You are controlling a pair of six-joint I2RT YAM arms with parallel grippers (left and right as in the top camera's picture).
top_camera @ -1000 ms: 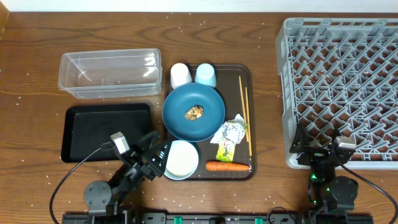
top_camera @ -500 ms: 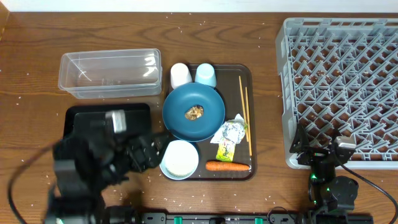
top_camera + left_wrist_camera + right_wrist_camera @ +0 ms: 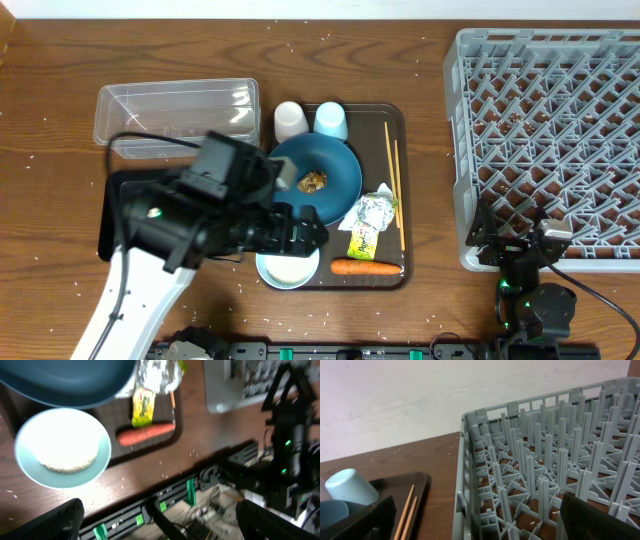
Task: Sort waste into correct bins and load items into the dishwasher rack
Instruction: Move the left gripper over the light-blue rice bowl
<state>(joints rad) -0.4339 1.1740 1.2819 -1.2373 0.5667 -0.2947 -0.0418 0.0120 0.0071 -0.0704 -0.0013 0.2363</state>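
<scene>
Nothing sorted yet, looks like: carrot (image 3: 365, 267), wrapper (image 3: 367, 220), plate (image 3: 338, 163) w/ food lump (image 3: 313, 181), bowl (image 3: 62, 447), white cup (image 3: 289, 120), blue cup (image 3: 331, 120) & chopsticks (image 3: 392, 170) sit on brown tray (image 3: 380, 112). No dishes in rack (image 3: 550, 120), tub (image 3: 175, 115) empty. Left gripper (image 3: 298, 232) over bowl, jaws spread; right gripper (image 3: 505, 243) nr rack, spread too.

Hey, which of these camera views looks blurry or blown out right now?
Left wrist: smeared throughout, the rice in the white bowl blown out. Overhead: evenly lit, glare on the clear tub. Right wrist: rack sharp, its own fingers dark blurs.
</scene>
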